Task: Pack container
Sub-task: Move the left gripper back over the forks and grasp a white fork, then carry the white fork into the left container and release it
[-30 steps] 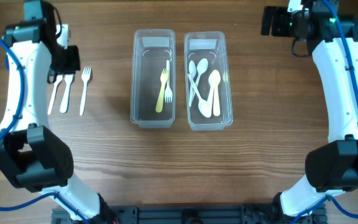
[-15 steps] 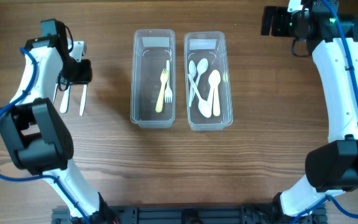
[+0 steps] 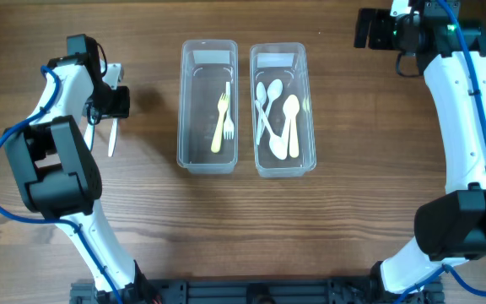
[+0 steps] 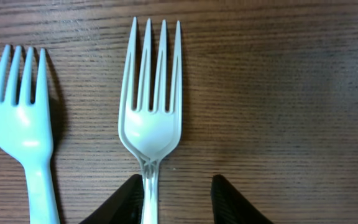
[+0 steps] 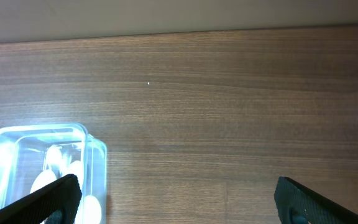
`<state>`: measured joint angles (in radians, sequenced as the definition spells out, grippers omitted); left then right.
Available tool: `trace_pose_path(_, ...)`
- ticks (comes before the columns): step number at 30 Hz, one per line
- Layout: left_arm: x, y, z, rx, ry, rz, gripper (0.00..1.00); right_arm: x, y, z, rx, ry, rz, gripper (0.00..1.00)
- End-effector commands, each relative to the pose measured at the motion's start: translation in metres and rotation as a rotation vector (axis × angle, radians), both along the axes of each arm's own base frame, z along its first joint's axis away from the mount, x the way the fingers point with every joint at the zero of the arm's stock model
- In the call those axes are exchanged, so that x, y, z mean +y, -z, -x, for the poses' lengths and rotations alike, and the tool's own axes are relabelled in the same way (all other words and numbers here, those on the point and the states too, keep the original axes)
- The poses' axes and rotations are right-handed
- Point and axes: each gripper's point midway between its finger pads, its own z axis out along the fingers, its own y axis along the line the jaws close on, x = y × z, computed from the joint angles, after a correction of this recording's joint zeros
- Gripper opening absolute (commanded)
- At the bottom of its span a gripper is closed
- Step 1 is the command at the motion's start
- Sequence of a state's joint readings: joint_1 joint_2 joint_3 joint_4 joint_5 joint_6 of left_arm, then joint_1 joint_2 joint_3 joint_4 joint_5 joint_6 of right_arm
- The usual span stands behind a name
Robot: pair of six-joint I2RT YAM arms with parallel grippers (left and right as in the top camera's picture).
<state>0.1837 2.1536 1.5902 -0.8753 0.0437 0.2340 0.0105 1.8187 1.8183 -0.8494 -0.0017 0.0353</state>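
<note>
Holding two forks (image 3: 223, 122), left container (image 3: 197, 101), spoons (image 3: 282, 118) in right container (image 3: 278, 61)

Left claw (image 4: 176, 190) swung rightward, arm folded inward; now over rightmost fork (image 4: 149, 118), covering other forks overhead.

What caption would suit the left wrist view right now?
Open left gripper straddles the handle of a white fork, a second fork lying beside it on the wooden table.

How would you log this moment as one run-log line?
step: fork pickup, not yet grasped | left gripper: open, over white fork on table | right gripper: open, beyond spoon container | fork container: forks inside
</note>
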Motion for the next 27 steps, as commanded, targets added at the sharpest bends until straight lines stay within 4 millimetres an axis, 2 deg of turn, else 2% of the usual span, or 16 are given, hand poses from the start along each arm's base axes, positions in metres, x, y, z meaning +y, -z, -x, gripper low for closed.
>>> trace_pose_path(1, 0.004, 0.004, 0.001, 0.004, -0.017, 0.010, 0.38, 0.000, -0.014, 0.000, -0.034, -0.004, 0.013, 1.00)
trace_pose_path(8, 0.021, 0.005, 0.004, 0.004, -0.056, 0.010, 0.39, 0.000, -0.014, 0.000, -0.034, -0.004, 0.013, 1.00)
trace_pose_path(10, 0.023, 0.008, 0.005, 0.010, -0.061, 0.011, 0.35, 0.000, -0.014, 0.000, -0.033, -0.005, 0.013, 1.00)
trace_pose_path(12, 0.022, 0.013, 0.007, 0.022, -0.061, 0.014, 0.33, 0.000, -0.014, 0.000, -0.033, -0.004, 0.013, 1.00)
trace_pose_path(15, 0.017, 0.022, 0.010, 0.046, -0.056, 0.032, 0.34, 0.000, -0.014, 0.000, -0.033, -0.004, 0.013, 1.00)
trace_pose_path(22, 0.014, 0.023, 0.008, 0.042, -0.050, 0.037, 0.34, 0.000, -0.014, 0.000, -0.034, -0.004, 0.013, 1.00)
trace_pose_path(25, 0.008, 0.023, 0.008, 0.043, -0.042, 0.056, 0.15, 0.000, -0.014, 0.000, -0.033, -0.004, 0.013, 1.00)
trace_pose_path(27, 0.000, 0.023, 0.007, 0.037, -0.033, 0.090, 0.07, 0.000, -0.014, 0.000, -0.033, -0.004, 0.013, 1.00)
